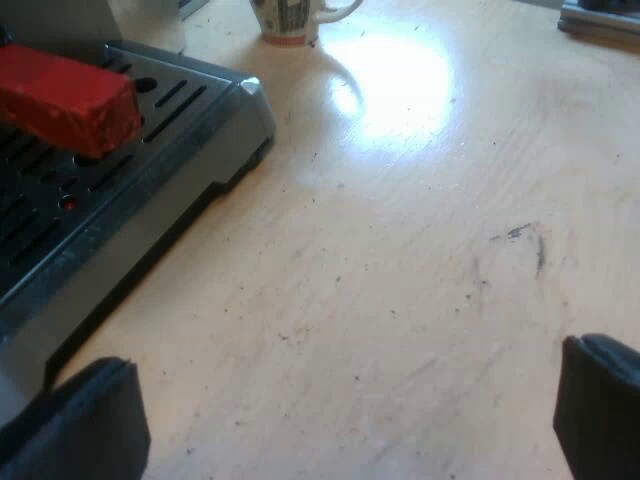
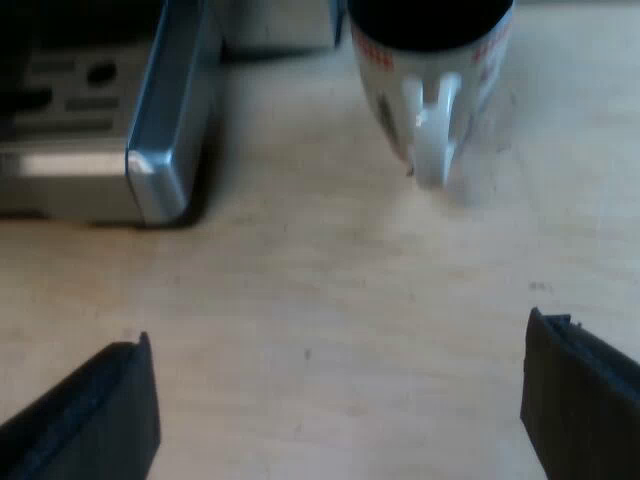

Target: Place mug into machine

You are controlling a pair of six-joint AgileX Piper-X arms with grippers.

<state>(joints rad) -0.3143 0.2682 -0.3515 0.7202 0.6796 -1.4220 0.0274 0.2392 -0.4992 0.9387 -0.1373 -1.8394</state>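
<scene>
A white mug with red lettering and a dark print stands upright on the wooden table, its handle turned toward my right gripper. That gripper is open, a short way off from the mug, with bare table between its fingers. The same mug stands farther off in the left wrist view, beyond the machine's corner. My left gripper is open over bare table beside the espresso machine's metal drip tray. The red end of the holder's handle juts out above the tray's grille.
The drip tray's rounded metal corner lies close to the mug, with a strip of table between them. A dark flat object sits at the table's far side. Small dark marks spot the wood near the left gripper.
</scene>
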